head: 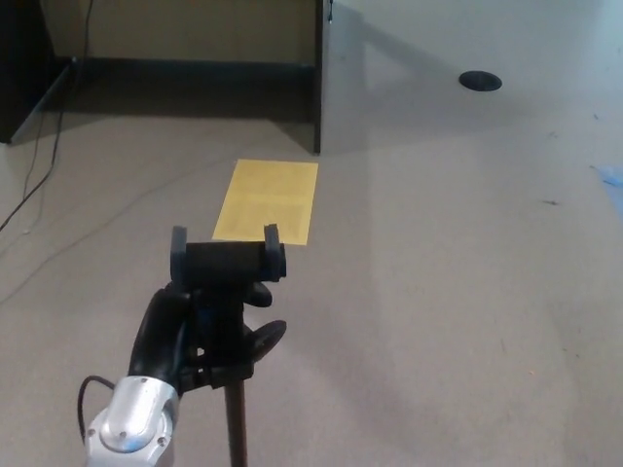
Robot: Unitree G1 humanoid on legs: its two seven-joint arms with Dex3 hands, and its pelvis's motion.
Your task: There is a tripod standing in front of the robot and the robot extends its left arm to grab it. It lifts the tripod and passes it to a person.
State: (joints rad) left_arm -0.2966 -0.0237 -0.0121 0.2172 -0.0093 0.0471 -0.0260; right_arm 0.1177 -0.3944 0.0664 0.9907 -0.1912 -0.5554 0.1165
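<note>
A grey carpeted floor (458,292) fills the view, with a dark partition (318,78) standing at the back. A yellow sheet (268,201) lies flat on the floor. The tripod (230,292) is held upright at lower left, its stem gripped just below the clamp head by the left robot hand (185,336).

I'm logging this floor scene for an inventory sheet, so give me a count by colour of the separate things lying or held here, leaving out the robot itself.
Black: 3 (tripod, round floor disc, cable)
Yellow: 1 (sheet)
Blue: 1 (scrap at the right edge)
Total: 5
The left hand grips the tripod.
</note>
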